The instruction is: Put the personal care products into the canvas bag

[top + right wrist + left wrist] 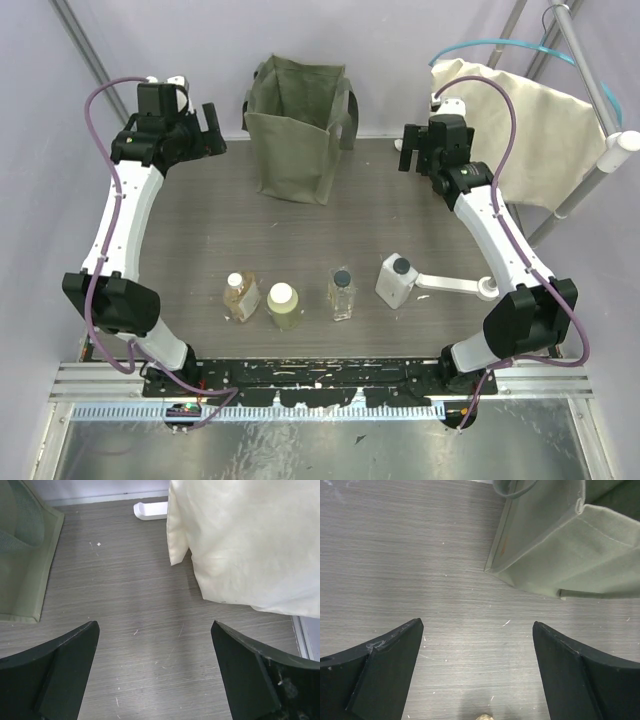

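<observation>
On table (200, 230): 4 bottles (284, 306) | 1 canvas bag (295, 140) | left hand (476, 625) spread | right hand (154, 625) spread

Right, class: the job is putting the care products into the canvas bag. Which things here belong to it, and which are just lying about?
Belong to the job: amber bottle; yellow-green bottle; clear bottle; white bottle; green bag.

Lying about: cream cloth, hung at the right; white bar, beside the white bottle.
</observation>
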Controlling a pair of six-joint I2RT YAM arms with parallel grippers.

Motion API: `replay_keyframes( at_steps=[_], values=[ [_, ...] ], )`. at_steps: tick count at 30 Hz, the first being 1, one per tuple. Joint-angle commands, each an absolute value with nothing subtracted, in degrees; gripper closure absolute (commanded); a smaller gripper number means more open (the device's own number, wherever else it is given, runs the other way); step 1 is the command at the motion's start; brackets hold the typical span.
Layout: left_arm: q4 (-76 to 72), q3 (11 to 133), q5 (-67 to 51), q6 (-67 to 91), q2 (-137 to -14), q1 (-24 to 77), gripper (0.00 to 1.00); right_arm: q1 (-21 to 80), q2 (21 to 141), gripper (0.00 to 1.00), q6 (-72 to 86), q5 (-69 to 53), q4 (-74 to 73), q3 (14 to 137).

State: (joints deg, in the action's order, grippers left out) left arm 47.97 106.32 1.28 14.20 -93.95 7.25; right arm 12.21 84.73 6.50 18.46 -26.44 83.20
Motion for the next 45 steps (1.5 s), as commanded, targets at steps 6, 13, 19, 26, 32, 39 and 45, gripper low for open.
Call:
replay_keyframes(
  at_steps=[6, 13, 19, 26, 32, 39, 45],
  values=[
    [36.5, 107.2, -15.0, 8.0, -88.8, 7.7, 0.02, 12.8, 84.3, 0.00, 5.8, 19.7, -26.6, 85.5],
    [43.4, 130.3, -16.1, 4.7, -100.4, 10.8, 0.02, 12.8, 84.8, 0.00, 6.3, 19.6, -26.8, 85.4],
    [45.1, 151.3, -18.1, 4.6, -114.7, 12.9, 0.02, 12.9, 85.5, 0.00, 6.2, 19.5, -27.0, 85.6],
    [29.9, 139.7, -21.4, 9.1, -116.8, 14.1, 0.02, 12.9, 85.4, 0.00, 6.2, 19.9, -27.1, 84.2],
    [19.4, 136.0, -23.8, 7.9, -122.1, 17.5, 0.02, 12.9, 85.0, 0.00, 6.7, 20.1, -26.3, 82.1],
    [18.1, 143.1, -20.8, 8.1, -132.1, 20.6, 0.02, 12.9, 84.1, 0.00, 7.2, 20.2, -25.7, 79.7],
    [22.3, 142.0, -14.0, 6.3, -136.0, 21.0, 0.02, 12.9, 83.8, 0.00, 6.5, 20.7, -25.6, 78.8]
  ],
)
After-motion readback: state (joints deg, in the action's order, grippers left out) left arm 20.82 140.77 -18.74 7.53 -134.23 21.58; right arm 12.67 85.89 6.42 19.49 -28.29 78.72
